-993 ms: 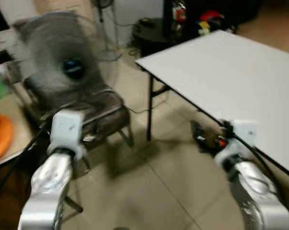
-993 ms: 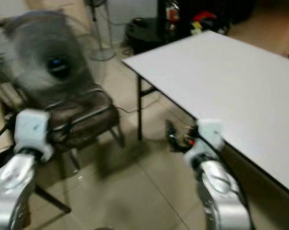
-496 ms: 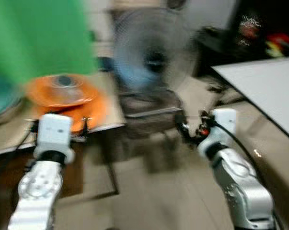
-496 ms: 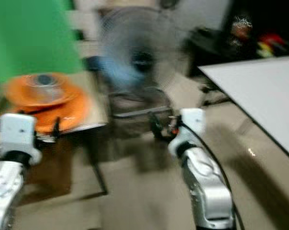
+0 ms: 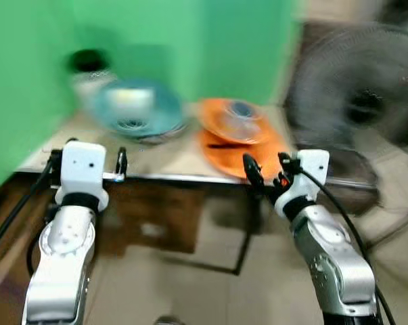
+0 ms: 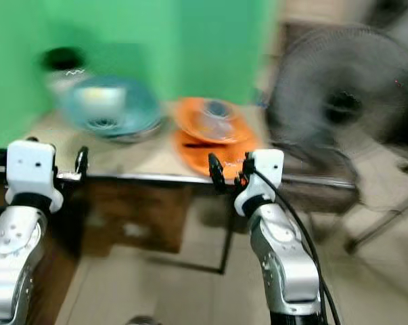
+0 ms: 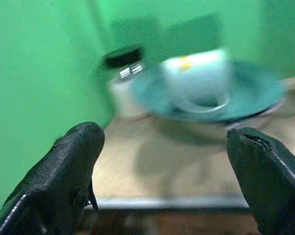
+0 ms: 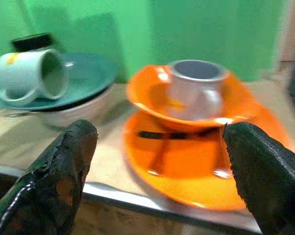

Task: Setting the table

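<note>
A small wooden side table (image 5: pixel 170 159) stands against a green wall. On it a teal plate (image 7: pixel 257 90) rests on a white bowl (image 8: pixel 83 105), with a white mug (image 8: pixel 27 73) lying on its side in the plate. Beside them an orange dish (image 8: pixel 152 95) holding a grey cup (image 8: pixel 196 85) sits on a larger orange plate (image 8: pixel 186 183). A dark utensil (image 8: pixel 162 134) lies between the two orange pieces. My left gripper (image 5: pixel 87 161) is open before the table's front edge, facing the teal plate. My right gripper (image 5: pixel 266 169) is open just short of the orange plate. The views are blurred.
A jar with a black lid (image 7: pixel 123 73) stands behind the teal plate near the wall. A large standing fan (image 5: pixel 356 101) rises at the right over a dark chair (image 5: pixel 363 172). Tiled floor (image 5: pixel 190 284) lies below the table.
The whole view has swung left: the white table has left the picture, the fan has slid to the right, and the side table with dishes is now centred. Both grippers stay open.
</note>
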You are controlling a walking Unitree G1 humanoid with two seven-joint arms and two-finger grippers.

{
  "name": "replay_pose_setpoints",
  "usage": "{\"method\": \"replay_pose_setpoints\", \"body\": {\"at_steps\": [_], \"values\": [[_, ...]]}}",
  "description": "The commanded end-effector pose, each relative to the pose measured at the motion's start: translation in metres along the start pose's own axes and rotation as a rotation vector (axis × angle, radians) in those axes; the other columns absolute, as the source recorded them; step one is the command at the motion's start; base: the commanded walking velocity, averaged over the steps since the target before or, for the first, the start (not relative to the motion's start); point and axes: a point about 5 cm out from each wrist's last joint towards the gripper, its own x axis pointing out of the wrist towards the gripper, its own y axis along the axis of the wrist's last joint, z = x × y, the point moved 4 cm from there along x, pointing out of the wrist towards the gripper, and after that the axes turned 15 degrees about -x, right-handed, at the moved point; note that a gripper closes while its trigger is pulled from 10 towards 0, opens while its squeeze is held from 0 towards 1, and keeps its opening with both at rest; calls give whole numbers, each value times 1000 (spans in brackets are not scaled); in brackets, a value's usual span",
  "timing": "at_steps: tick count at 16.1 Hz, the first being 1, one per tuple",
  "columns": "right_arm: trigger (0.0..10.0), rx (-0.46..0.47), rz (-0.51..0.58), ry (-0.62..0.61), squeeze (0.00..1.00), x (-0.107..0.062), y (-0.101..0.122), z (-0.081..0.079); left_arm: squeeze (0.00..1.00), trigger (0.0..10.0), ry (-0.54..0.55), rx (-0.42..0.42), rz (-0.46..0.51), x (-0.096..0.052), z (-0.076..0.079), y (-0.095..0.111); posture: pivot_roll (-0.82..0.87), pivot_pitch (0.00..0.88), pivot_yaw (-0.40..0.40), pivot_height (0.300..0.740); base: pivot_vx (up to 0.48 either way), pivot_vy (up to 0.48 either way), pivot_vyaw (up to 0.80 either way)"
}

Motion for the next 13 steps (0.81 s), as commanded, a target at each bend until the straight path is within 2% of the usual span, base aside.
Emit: {"method": "replay_pose_setpoints", "body": {"at_steps": [1,4,5,6,7,9,13], "values": [[10000,-17,13,-47,1000,-2,4,12,0,10000,-38,-9,0,1,11,0,124,0,32,740,0,-480,800],[10000,-42,25,-92,1000,-3,9,19,0,10000,-87,-14,-19,4,19,-5,95,0,48,740,0,-480,675],[10000,-69,27,-99,1000,-2,11,18,0,10000,-136,-28,-35,2,26,-8,92,0,47,740,0,0,0],[10000,-87,18,-101,122,-1,10,16,0,10000,-180,-39,-50,0,32,-11,83,0,46,740,0,0,0],[10000,-81,-7,-119,0,0,8,17,0,10000,-221,-59,-54,-2,37,-11,67,0,52,740,0,0,0],[10000,-99,-31,-167,0,-1,4,25,0,10000,-185,-78,-52,-2,33,-11,68,0,48,740,0,0,0],[10000,-118,-10,-155,0,3,9,26,0,10000,-162,-106,-34,-6,26,-9,85,0,29,740,0,0,0]]}}
